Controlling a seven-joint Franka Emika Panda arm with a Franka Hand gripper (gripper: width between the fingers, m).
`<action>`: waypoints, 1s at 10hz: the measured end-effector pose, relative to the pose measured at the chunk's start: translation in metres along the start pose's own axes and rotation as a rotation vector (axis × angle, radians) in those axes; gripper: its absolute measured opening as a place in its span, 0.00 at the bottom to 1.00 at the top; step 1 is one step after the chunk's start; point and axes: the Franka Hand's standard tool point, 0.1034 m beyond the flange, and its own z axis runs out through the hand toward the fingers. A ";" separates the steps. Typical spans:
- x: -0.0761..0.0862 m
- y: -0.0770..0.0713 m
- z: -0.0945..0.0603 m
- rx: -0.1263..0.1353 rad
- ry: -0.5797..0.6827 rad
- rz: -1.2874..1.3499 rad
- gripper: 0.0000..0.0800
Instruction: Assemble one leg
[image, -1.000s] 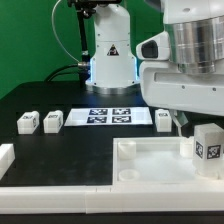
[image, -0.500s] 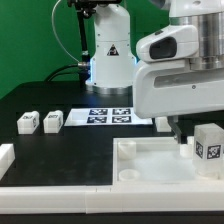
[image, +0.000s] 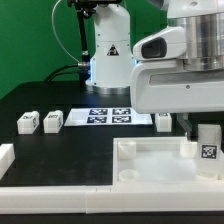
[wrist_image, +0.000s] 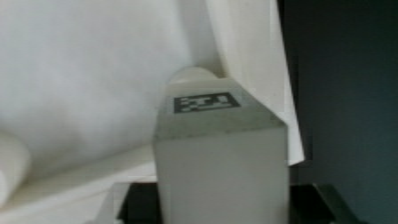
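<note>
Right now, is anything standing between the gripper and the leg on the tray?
Nothing visible does. The leg stands at the exterior view's right end of the tray, between the fingers of the gripper; the wrist view shows no other part in that gap.

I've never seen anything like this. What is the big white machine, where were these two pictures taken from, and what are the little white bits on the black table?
The machine is a robot arm. Its base stands at the back, and its end, with a two-finger gripper, looms large in front. One picture comes from a camera standing off the arm, the other from a camera on its wrist, looking along the fingers. On the table lie a white tray with round corner sockets, a flat marker board with square tags, and small white blocks, the furniture's legs. There is a first leg and a second leg at the exterior view's left, and a third leg beside the board. The fourth leg is at the tray, under the gripper, and the wrist view shows it close up. The gripper is down at it, but I cannot tell whether it is clamped.
</note>
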 end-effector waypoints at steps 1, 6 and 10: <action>0.000 0.001 0.000 0.000 -0.001 0.112 0.37; -0.001 0.006 0.001 0.031 -0.042 0.999 0.37; -0.002 0.007 0.002 0.040 -0.051 1.049 0.60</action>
